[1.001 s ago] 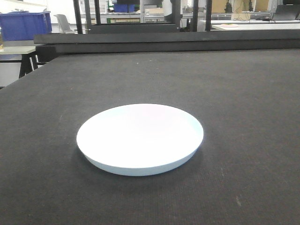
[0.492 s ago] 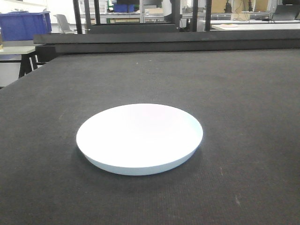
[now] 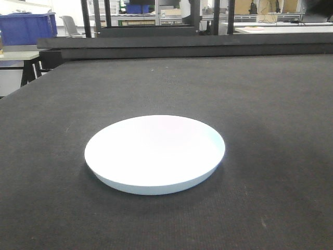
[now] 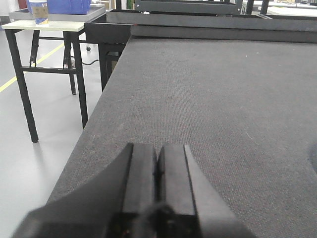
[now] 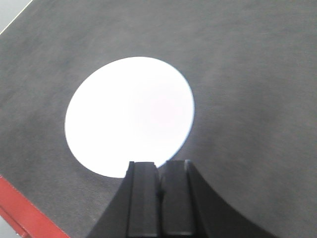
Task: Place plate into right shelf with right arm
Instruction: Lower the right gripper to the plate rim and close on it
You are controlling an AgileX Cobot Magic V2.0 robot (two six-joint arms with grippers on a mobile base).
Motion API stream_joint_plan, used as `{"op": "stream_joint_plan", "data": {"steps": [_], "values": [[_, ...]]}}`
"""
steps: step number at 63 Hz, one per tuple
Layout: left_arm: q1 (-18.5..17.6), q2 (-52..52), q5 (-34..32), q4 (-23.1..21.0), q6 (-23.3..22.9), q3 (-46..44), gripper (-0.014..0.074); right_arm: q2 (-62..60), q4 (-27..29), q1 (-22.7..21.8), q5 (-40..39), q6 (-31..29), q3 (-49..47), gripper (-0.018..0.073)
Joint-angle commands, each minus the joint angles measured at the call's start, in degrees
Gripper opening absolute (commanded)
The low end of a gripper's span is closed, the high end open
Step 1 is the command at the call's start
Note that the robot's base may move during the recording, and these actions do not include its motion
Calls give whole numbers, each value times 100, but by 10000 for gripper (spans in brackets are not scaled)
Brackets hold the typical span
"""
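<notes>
Your plate [image 3: 155, 154] lies flat and right way up on the dark grey surface [image 3: 270, 104], alone, toward the near side in the front view. It is plain white with a low rim, and nothing touches it.

From the right wrist view you look down on it. The plate [image 5: 130, 115] fills the middle of that picture, and your right jaws show at the bottom edge, pressed together with only a thin seam between them. Their tips overlap the plate's near rim in that picture, but they hold nothing. You cannot tell from that angle whether they hang over the rim or short of it. The front view shows no arm near the plate. A red strip [image 5: 20, 210] runs along the surface's edge in the lower left corner of the right wrist view.

Your left jaws are pressed together too and empty, low over the surface near its left edge and pointing along it. Beside that edge is grey floor [image 4: 25, 168] with a yellow line [image 4: 6, 85], and a black-legged table [image 4: 49, 25] with a cup [image 4: 39, 11] on it. Far behind the surface in the front view sits a blue bin [image 3: 28, 27].
</notes>
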Motion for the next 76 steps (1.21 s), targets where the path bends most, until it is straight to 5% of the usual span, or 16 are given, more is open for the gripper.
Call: {"op": "stream_joint_plan", "data": {"steps": [1, 10, 26, 76], "values": [[6, -36, -492, -35, -16, 57, -47, 404, 179, 351, -592, -81, -268, 60], [6, -36, -492, -35, -16, 57, -47, 1195, -37, 668, -783, -81, -445, 120], [6, -36, -492, -35, -16, 57, -47, 2349, -64, 732, -655, -81, -1098, 643], [6, -36, -492, -35, -16, 57, -47, 3688, -113, 707, -681, -81, -1412, 631]]}}
